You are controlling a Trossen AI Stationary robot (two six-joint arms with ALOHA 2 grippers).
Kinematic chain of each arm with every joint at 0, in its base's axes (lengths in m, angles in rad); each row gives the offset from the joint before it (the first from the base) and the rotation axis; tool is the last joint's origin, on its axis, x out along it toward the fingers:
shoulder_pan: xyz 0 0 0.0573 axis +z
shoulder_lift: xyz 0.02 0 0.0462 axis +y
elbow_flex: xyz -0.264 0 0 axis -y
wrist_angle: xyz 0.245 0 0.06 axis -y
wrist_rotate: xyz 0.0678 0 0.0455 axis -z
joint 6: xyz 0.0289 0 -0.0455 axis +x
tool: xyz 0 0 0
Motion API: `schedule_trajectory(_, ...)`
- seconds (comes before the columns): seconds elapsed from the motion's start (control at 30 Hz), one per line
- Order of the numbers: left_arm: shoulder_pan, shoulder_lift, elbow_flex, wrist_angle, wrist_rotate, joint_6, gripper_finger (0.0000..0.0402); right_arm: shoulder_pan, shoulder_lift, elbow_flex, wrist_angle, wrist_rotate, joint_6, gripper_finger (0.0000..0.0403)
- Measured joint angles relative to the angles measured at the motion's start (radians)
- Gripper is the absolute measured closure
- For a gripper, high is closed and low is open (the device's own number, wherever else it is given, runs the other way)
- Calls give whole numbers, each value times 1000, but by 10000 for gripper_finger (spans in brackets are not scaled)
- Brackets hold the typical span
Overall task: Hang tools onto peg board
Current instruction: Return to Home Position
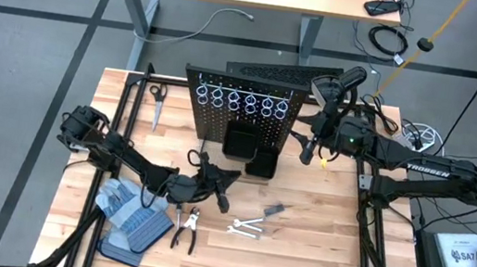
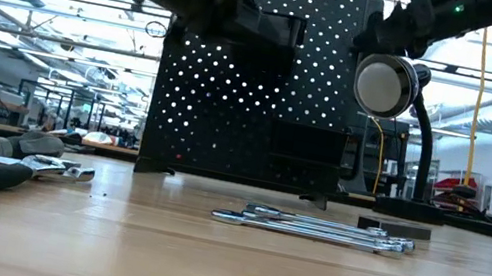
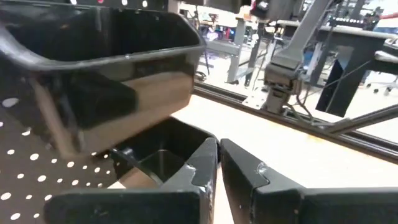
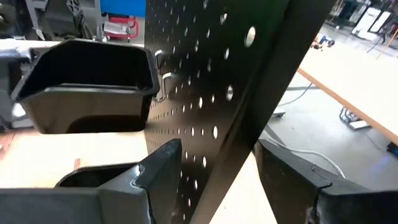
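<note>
1. The right gripper (image 4: 217,158) is at the peg board (image 1: 242,106), on the upright edge at the right arm's side. Its fingers are partly open and straddle that edge, so the panel runs between them. I see daylight beside the outer finger. Whether the inner one touches the panel, I cannot tell.
2. The left gripper (image 3: 219,143) has its fingers drawn together to a thin slit, with nothing between them. It hangs well above the table, just in front of the peg board on its ring side, and noses toward the bins.
3. The peg board stands upright on the table (image 1: 313,266), between the two grippers. A row of silver ring holders (image 1: 243,102) runs along its upper part. Two black bins (image 1: 242,142) sit below the rings, one lower and nearer the right arm's side.
4. The wrenches (image 1: 246,228) lie flat in a small cluster on the wood, in front of the peg board and well apart from it. The short grey metal piece (image 1: 272,210) lies between them and the board's foot.
5. The pliers (image 1: 188,229) lie flat in front of the peg board, toward the left arm's side and farther from it than the left gripper.
6. The work gloves (image 1: 129,212) lie just beside the pliers, farther from the peg board.
7. A scissor-shaped tool (image 1: 155,98) lies flat near the peg board's edge on the left arm's side.
</note>
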Motion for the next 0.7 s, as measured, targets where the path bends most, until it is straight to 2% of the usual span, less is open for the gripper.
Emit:
schedule_trajectory(0.2, -40, -14, 0, 8, -39, 39, 371, 44, -1, 0, -80, 1, 0, 202)
schedule_trajectory(0.4, -53, -109, 0, -29, -48, 118, 371, 101, 0, 0, -167, -9, 42, 202)
schedule_trajectory(0.5, -60, -200, 0, -149, -70, 142, 371, 134, 0, 0, -230, -8, 91, 202)
schedule_trajectory(0.7, -82, -448, 0, -542, -106, 141, 371, 227, 0, 0, -285, -8, 158, 212)
